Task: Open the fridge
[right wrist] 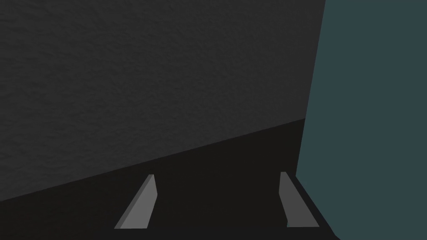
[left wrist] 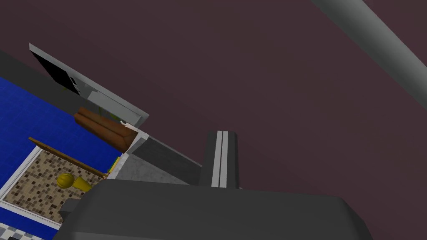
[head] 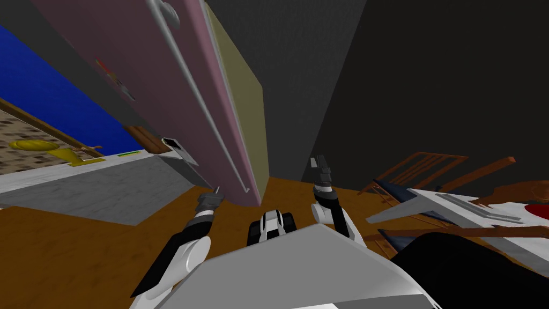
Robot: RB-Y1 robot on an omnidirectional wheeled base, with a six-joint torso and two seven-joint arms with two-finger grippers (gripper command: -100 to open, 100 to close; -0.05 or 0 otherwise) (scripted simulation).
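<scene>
The fridge door (head: 177,102) is a tall pinkish slab with a long grey handle (head: 199,102) running down it; its olive side (head: 244,102) shows beside it. My left gripper (head: 217,189) is at the door's lower end, close to the handle's foot. In the left wrist view its fingers (left wrist: 225,132) are pressed together, shut on nothing, pointing at the dark maroon door face (left wrist: 250,75), with the grey handle bar (left wrist: 375,43) off to one side. My right gripper (head: 320,162) is raised to the right of the fridge, and its fingers (right wrist: 217,176) stand open before a dark wall.
A grey and white counter (head: 107,185) lies left of the fridge, with a blue wall and a yellow object (head: 32,145) beyond. A white table (head: 461,209) and wooden chairs (head: 418,166) stand at the right. Brown floor (head: 53,252) spreads in front.
</scene>
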